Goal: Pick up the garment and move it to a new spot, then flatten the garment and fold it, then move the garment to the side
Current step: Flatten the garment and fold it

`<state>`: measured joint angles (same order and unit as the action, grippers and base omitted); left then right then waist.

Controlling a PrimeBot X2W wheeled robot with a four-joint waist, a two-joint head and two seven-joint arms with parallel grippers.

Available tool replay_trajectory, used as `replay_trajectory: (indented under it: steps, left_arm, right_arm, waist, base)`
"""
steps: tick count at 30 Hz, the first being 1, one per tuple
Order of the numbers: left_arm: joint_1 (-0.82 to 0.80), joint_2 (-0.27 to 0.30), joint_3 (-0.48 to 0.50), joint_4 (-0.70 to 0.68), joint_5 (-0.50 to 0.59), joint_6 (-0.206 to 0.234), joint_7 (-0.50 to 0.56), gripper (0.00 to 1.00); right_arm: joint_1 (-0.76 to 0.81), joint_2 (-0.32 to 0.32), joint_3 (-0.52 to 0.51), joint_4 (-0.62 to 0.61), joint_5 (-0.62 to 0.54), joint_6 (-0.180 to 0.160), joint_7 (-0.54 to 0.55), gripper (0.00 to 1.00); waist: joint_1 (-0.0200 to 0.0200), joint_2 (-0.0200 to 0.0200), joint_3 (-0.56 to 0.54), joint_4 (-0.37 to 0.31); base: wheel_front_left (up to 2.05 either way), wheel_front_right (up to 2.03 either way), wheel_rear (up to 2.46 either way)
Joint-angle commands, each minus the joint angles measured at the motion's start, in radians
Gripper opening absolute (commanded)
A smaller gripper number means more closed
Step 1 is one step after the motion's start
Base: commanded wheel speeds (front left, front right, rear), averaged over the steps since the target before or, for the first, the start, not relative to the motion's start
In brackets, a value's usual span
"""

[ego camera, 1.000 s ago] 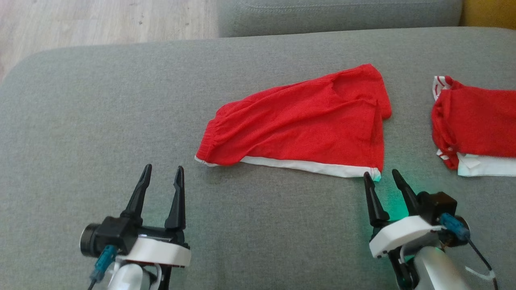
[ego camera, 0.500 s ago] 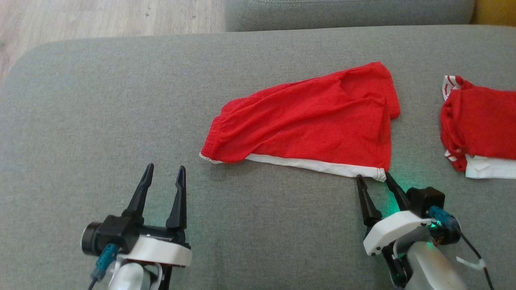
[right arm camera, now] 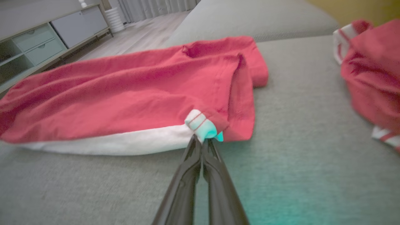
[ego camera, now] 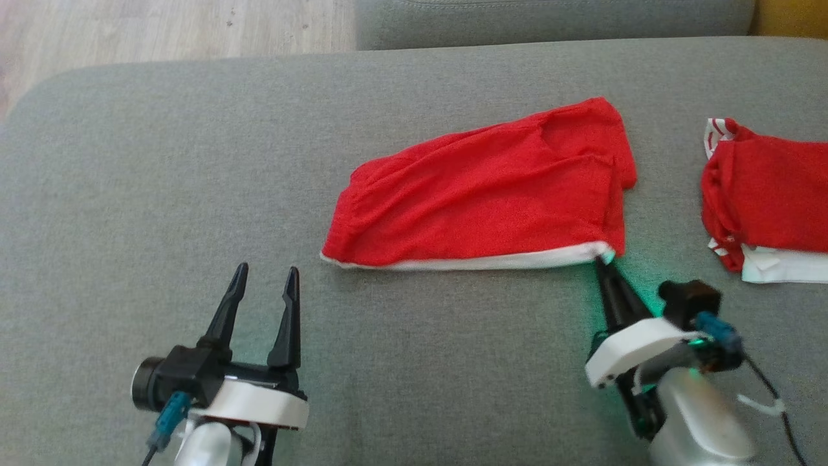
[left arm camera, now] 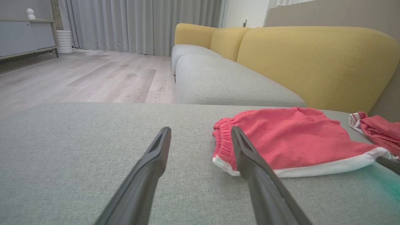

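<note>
The garment (ego camera: pixel 479 188) is a pair of red shorts with a white hem, lying flat on the grey sofa cushion (ego camera: pixel 194 181). My right gripper (ego camera: pixel 606 262) is shut on its near right hem corner. In the right wrist view the garment (right arm camera: pixel 125 90) spreads to the left, and the closed fingers of my right gripper (right arm camera: pixel 203 140) pinch the white corner. My left gripper (ego camera: pixel 265 275) stands open over bare cushion, left of the garment's waistband. The left wrist view has the left gripper (left arm camera: pixel 201 134) open beside the garment (left arm camera: pixel 290 137), with nothing between its fingers.
A second red and white piece of clothing (ego camera: pixel 766 197) lies at the cushion's right edge. Another grey cushion (ego camera: pixel 550 19) sits behind, with wooden floor (ego camera: pixel 162 29) at the back left. Yellow sofa backs (left arm camera: pixel 312 59) rise to the right in the left wrist view.
My right gripper has moved forward to the garment's near right corner and closed on it. The left gripper has stayed where it was, open.
</note>
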<state>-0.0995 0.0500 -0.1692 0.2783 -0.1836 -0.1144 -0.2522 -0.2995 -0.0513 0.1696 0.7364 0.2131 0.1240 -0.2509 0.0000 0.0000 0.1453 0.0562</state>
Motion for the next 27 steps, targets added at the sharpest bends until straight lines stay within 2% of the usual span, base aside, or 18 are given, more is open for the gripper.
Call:
replay_trajectory:
  steps: [1, 13, 20, 27]
  left_arm:
    - [-0.041, 0.000, 0.030, -0.028, 0.001, 0.003, -0.010, 1.00]
    - [-0.043, 0.000, 0.005, -0.033, 0.027, -0.002, -0.010, 1.00]
    - [-0.046, 0.005, -0.079, 0.001, 0.081, -0.012, -0.010, 1.00]
    - [-0.097, 0.025, -0.195, 0.130, 0.103, -0.016, -0.010, 1.00]
  right_arm:
    - [-0.026, 0.001, -0.021, -0.053, -0.023, 0.007, -0.011, 0.00]
    - [-0.004, 0.001, -0.207, -0.098, -0.122, 0.007, -0.011, 0.00]
    - [-0.006, 0.001, -0.214, -0.094, -0.125, 0.007, -0.011, 0.00]
    - [-0.022, 0.001, -0.188, -0.081, -0.116, 0.007, -0.011, 0.00]
  waist:
    - [0.0000, 0.0000, -0.003, -0.007]
    - [0.0000, 0.0000, 0.002, -0.025]
    - [0.0000, 0.0000, 0.009, -0.028]
    - [0.0000, 0.0000, 0.025, -0.047]
  base:
    - [0.00, 0.00, 0.00]
    - [0.00, 0.00, 0.00]
    - [0.00, 0.00, 0.00]
    - [0.00, 0.00, 0.00]
